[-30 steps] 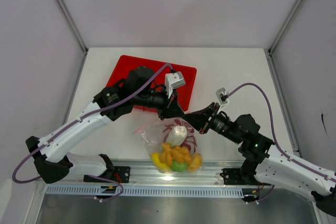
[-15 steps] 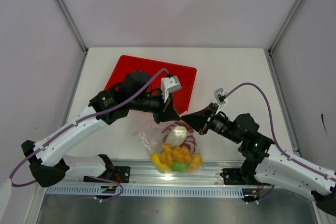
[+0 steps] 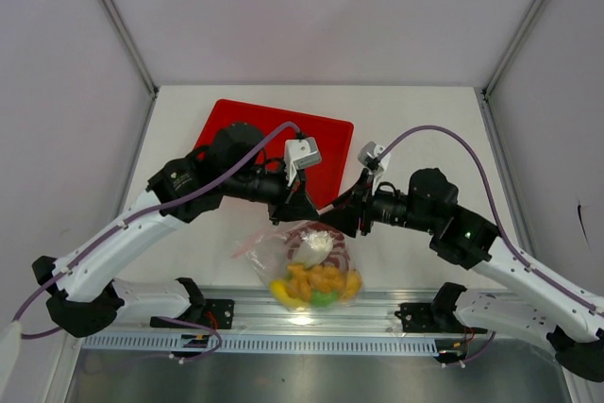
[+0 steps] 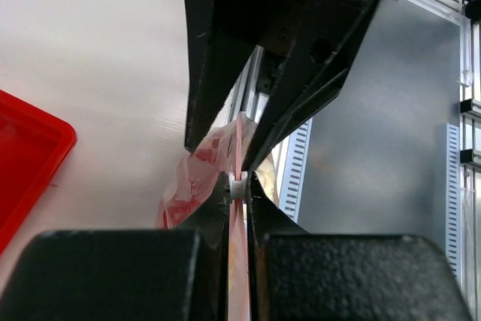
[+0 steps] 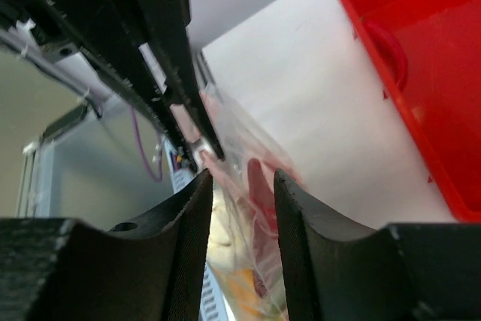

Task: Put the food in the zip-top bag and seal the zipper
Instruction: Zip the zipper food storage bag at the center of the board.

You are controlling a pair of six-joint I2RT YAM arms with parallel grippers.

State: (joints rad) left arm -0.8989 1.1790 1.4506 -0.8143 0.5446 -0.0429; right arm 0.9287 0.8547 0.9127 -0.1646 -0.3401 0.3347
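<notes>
Zip-top bag (image 3: 300,254), holding the food (image 3: 317,280), is sitting right at the left gripper's (image 4: 238,184) tips, which are pinching its zipper (image 4: 239,137). The right gripper (image 5: 240,180), narrowly parted, is hovering just beside it.

Bright, even light from above, soft all round.
Only faint shadows on the table (image 3: 425,129), a white glare spot on the rail (image 3: 300,316); in both wrist views the close fingers (image 4: 113,276) are dark blur, the bag (image 4: 199,174) a hazy pink smear, red tray (image 5: 436,73) blazing.
</notes>
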